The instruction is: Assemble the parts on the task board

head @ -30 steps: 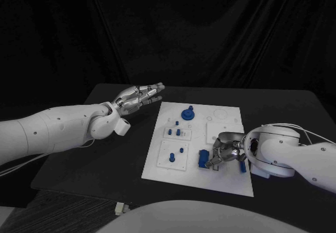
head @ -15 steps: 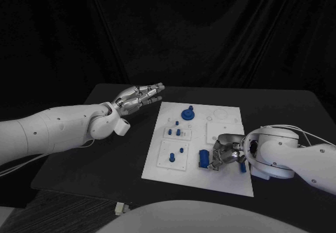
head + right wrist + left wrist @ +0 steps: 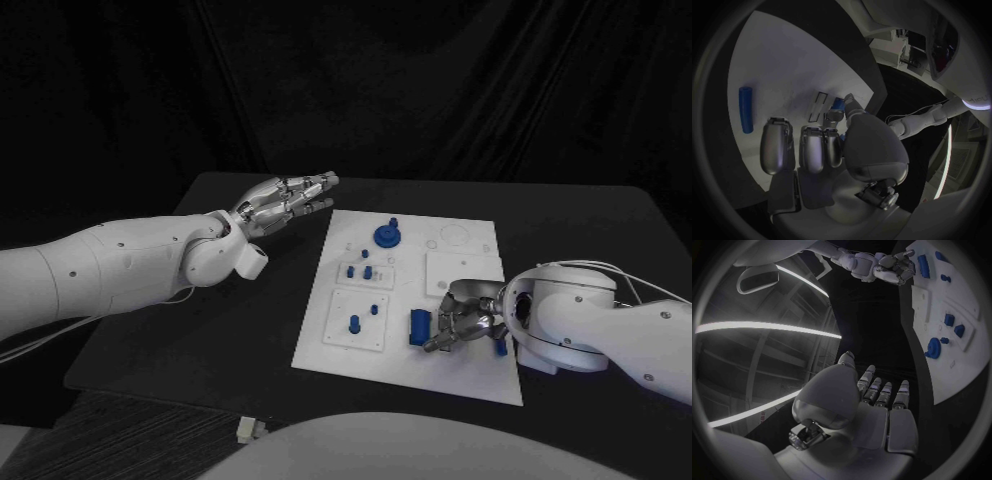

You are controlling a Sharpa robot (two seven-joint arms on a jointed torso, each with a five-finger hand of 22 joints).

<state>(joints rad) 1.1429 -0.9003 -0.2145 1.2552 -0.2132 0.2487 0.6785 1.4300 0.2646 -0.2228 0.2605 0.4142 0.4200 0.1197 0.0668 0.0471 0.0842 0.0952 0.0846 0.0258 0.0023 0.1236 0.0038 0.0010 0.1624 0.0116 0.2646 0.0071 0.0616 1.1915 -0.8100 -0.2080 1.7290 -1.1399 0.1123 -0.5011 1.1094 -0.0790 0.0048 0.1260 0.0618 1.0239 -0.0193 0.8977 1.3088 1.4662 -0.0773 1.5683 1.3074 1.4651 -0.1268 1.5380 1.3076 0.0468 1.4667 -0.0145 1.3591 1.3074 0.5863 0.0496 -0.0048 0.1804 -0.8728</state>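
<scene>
— Location of the part at hand?

— On the task board (image 3: 433,368), near its right-hand near corner: a blue block (image 3: 837,104) right beside the fingertips of the right hand (image 3: 464,318). Just beside a narrow slot (image 3: 819,100) in the white surface.

— Held, or only touched?

— Not held. Thumb and one finger drawn together beside the block, the other fingers curled low over the board; hard to say whether touching or merely close to it.

— Step, then?

— Not clear; no piece is being seated in the slot.

— Anything crowding the spot?

— The blue block (image 3: 420,327) just beside the fingers on the inner side, and a blue rod (image 3: 746,109) lying flat on the outer side. Close quarters, so some risk of a nudge in drawing back.

— Further out?

— A round blue part (image 3: 387,235) near the far edge and small pegs (image 3: 361,270) in the middle plates, well apart from the work.

— And the left hand (image 3: 289,200)?

— Raised over the table (image 3: 188,330) off the board's far left corner, fingers stretched out straight, holding nothing. No obstacle there.
</scene>
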